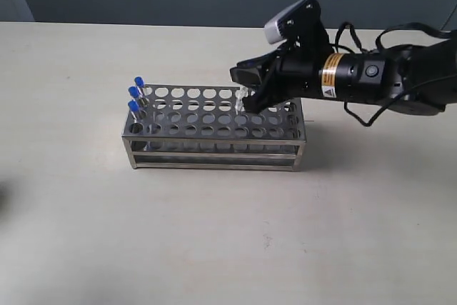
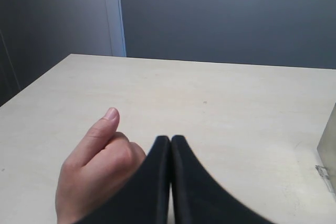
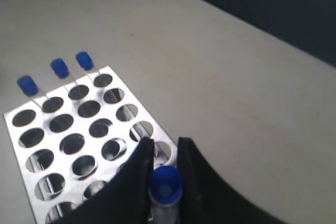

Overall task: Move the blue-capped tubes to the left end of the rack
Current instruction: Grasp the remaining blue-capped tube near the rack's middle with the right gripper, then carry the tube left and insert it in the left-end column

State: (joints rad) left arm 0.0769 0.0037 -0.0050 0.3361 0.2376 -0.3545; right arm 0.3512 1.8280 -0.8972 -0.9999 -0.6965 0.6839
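Note:
The steel rack [image 1: 214, 153] stands mid-table. Three blue-capped tubes [image 1: 133, 91] stand upright in holes at its left end, one behind another. A fourth blue-capped tube [image 3: 166, 182] is gripped just below its cap by my right gripper [image 3: 165, 145], which is shut on it. In the exterior view the right gripper [image 1: 241, 94] hangs over the rack's back row, right of middle, with the clear tube [image 1: 240, 99] showing between the fingers. Whether its lower end sits in a hole is hidden. The left gripper [image 2: 171, 139] is shut and empty, away from the rack.
A person's hand [image 2: 97, 166] rests on the table right beside the left gripper. A grey metal-edged object [image 2: 328, 150] shows at the edge of the left wrist view. The right arm [image 1: 371, 76] reaches in from the right. The rack plate [image 3: 80, 125] has many unfilled holes.

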